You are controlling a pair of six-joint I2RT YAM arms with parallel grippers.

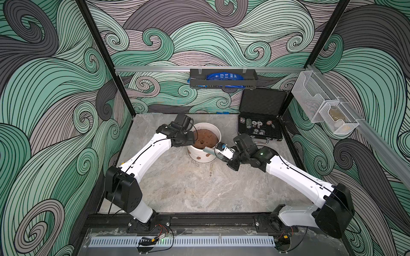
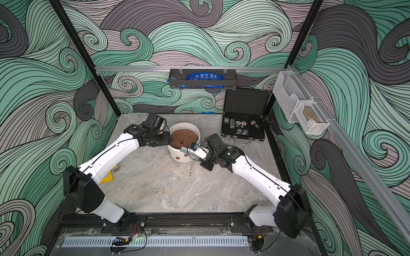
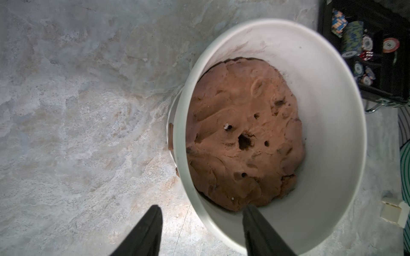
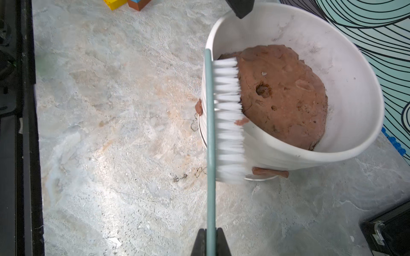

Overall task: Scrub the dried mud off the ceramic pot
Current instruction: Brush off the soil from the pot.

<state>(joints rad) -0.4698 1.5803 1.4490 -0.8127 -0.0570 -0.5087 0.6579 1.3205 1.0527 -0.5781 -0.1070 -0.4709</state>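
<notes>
Nearest, the right gripper [image 4: 210, 241] is closed tight on the thin back of the brush [image 4: 229, 133]. The brush's long axis goes straight out from the jaws, along the near wall of the ceramic pot [image 4: 277, 155], w/ bristles facing that wall. The dried mud [image 4: 269, 172] sits low on this wall, on the bristle side, just beside the tips, so the right arm is the nearer one.

Further, the left gripper [image 3: 204, 219] stands approx. half open across the pot's left rim, one finger inside and one outside. It grips nothing yet. The soil mass [image 3: 244, 133] fills only the lower part of the pot.
</notes>
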